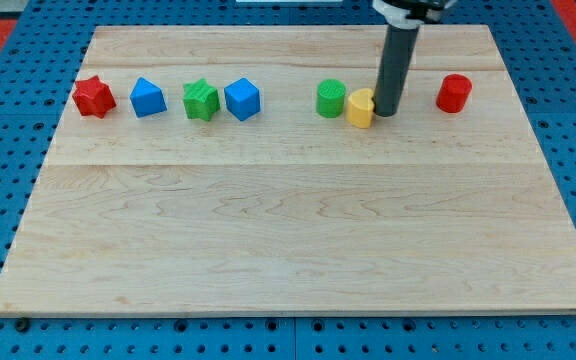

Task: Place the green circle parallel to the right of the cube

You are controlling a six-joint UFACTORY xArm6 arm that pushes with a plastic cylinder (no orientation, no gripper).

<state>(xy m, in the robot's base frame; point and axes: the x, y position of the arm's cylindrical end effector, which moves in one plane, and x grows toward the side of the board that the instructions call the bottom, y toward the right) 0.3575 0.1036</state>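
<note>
Camera view: my tip [387, 111] touching yellow block [361, 107]

Our arm enters from the worktop's far edge, right of centre, only its lowest section in view. A white and black collar is cut off at the view's top; below it the straight dark rod [396, 65] descends, near upright, leaning slightly to the view's left toward its lower end. Our tip [387, 111] rests on the worktop in the far band of the board, nearer the far-right corner than the far-left. The rod's shaft is plain, dark, unbroken from collar to tip.
</note>
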